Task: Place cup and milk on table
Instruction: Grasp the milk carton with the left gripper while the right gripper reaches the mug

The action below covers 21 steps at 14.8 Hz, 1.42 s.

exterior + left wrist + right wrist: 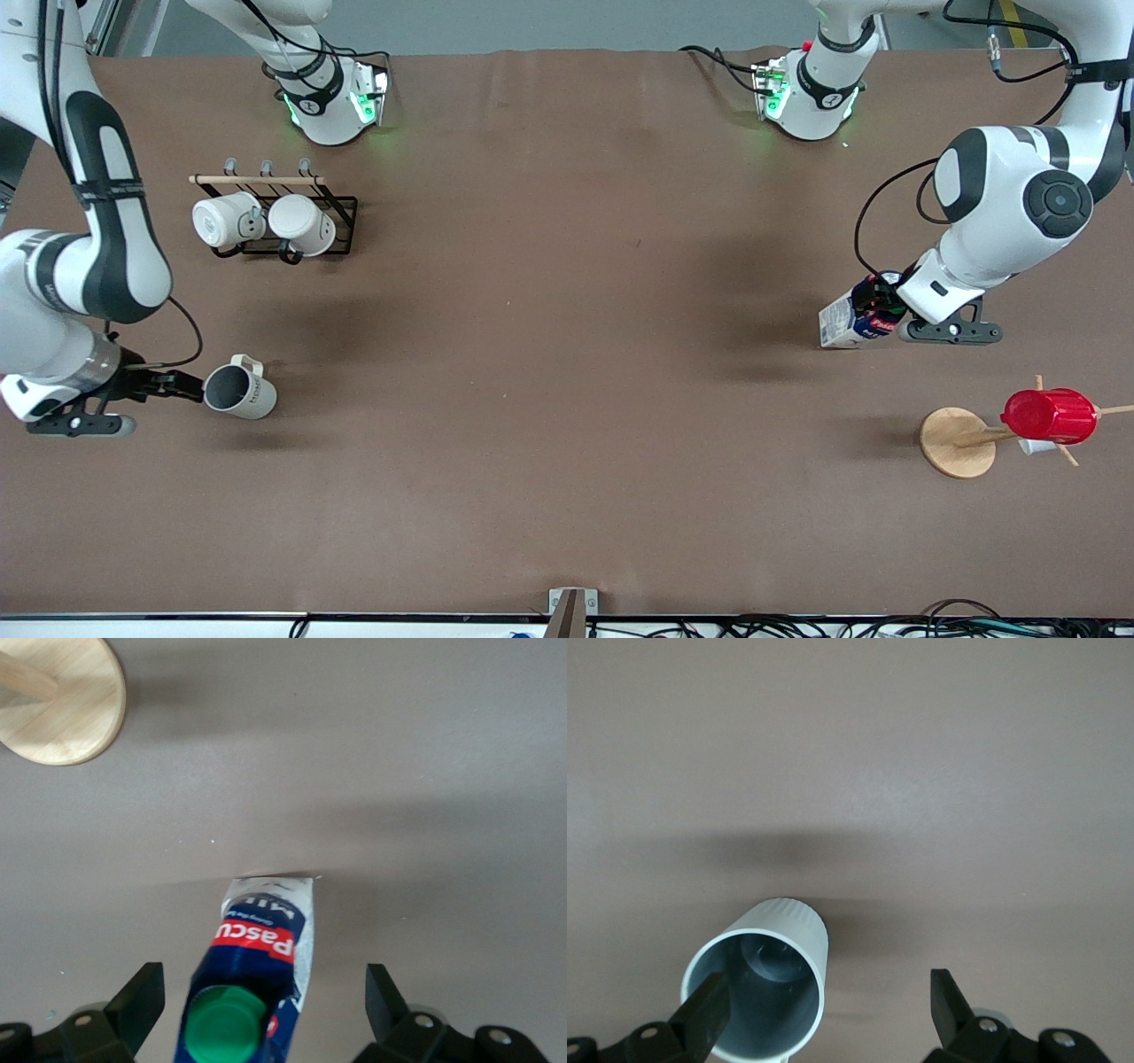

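The cream-white cup [241, 392] with a grey inside stands on the brown table [567, 354] toward the right arm's end. My right gripper [182, 385] is open at its rim. In the right wrist view the cup [766, 966] sits under one finger [704, 1014], the other finger is well clear of it, and the gripper [826, 992] holds nothing. The blue and white milk carton [846, 319] with a green cap stands on the table toward the left arm's end. My left gripper [875, 306] is open around its top. In the left wrist view the gripper [261, 992] has both fingers apart from the carton [266, 930].
A black rack [341, 217] with two white mugs [266, 221] stands farther from the front camera than the cup. A wooden stand [952, 443], also in the left wrist view [62, 700], carries a red ribbed cup [1050, 415] nearer the front camera than the milk.
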### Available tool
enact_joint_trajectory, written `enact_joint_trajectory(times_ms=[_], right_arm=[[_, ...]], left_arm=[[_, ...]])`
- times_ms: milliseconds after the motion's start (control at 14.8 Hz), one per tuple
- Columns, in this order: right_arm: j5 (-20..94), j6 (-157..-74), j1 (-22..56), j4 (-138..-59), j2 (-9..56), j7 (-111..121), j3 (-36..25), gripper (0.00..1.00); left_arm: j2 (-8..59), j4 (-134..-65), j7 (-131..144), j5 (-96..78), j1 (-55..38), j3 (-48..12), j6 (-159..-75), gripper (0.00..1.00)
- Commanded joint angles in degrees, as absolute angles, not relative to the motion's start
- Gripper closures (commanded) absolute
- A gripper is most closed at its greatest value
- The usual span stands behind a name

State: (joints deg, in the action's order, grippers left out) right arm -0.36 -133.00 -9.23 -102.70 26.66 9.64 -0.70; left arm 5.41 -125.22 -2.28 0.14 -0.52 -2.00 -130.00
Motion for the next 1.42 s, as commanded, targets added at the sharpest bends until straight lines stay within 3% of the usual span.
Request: enact_joint_trajectory(times_ms=[0,203,271,474,677,812,1083,1354], right_arm=[[0.0,-140.94,-9.49,-110.28,25.05,10.9,-0.35,0.0],[-0.7,-143.08,-9.75,-110.57,26.8,10.99,-0.35,0.04],[-1.05,-143.78,-9.76,-110.65,27.42,10.99,-0.35,0.11],[-1.32,-143.53,-9.49,-110.74,28.12,10.99,-0.35,0.5],[-1.32,-143.0,-9.32,-110.39,29.09,10.2,-0.26,1.0],[-1.32,-142.21,-9.67,-108.38,29.0,10.63,-0.35,1.0],[-0.88,-126.78,-8.44,-98.29,28.48,4.95,0.09,1.0],[-0.88,-113.93,-0.38,-89.57,28.3,-9.8,0.09,1.0]], left_arm=[[4.92,-126.21,-3.69,0.0,0.09,-2.02,-131.22,0.0],[4.83,-127.61,-3.69,0.0,0.09,-2.11,-131.31,0.0],[4.83,-127.97,-3.69,-0.09,0.09,-2.02,-131.31,0.0],[4.83,-127.88,-3.78,0.0,0.18,-2.02,-131.22,0.0],[4.75,-127.44,-3.69,0.0,0.18,-2.02,-131.22,0.0],[4.66,-127.35,-3.78,0.0,0.18,-2.02,-131.31,0.03],[4.83,-127.44,-3.78,-0.09,0.18,-2.02,-131.4,0.03],[5.36,-127.53,-3.78,0.0,0.35,-2.02,-133.24,0.04]])
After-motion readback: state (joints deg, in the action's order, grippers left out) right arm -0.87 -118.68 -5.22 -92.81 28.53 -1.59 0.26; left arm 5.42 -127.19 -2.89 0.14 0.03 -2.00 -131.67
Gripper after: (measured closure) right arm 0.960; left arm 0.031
